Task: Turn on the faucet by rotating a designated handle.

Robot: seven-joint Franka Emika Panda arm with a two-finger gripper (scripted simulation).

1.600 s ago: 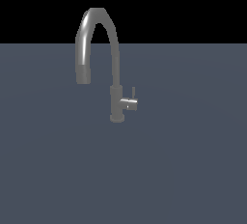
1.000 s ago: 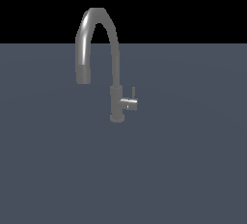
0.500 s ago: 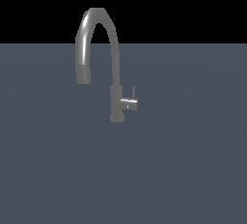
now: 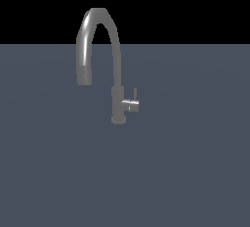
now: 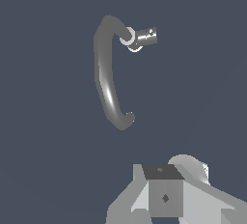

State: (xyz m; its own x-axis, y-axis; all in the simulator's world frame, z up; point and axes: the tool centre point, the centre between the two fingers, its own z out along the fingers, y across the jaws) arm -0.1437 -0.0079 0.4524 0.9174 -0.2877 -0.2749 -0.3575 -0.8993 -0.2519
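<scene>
1. Exterior view: the faucet (image 4: 116,69) stands upright on the flat grey bench (image 4: 185,172), a little toward the exterior view's left of the middle. Its arched spout curves over and comes down on the exterior view's left of the thicker base.
2. Exterior view: the handle (image 4: 132,104) sticks out from the base toward the exterior view's right, with its thin lever pin pointing straight up. Neither arm nor gripper shows here.
3. Exterior view, against the earlier frames: nothing differs. The faucet, the handle and the upright pin sit exactly as they did before, and the arm has not come into sight.
4. Wrist view: the camera looks down on the faucet (image 5: 107,73) from above, the handle (image 5: 144,36) jutting sideways from the base ring.
5. Wrist view: part of the gripper (image 5: 166,196) body fills the near edge, well apart from the faucet. The fingertips are in frame, but I cannot tell whether the jaws are released or clenched.
</scene>
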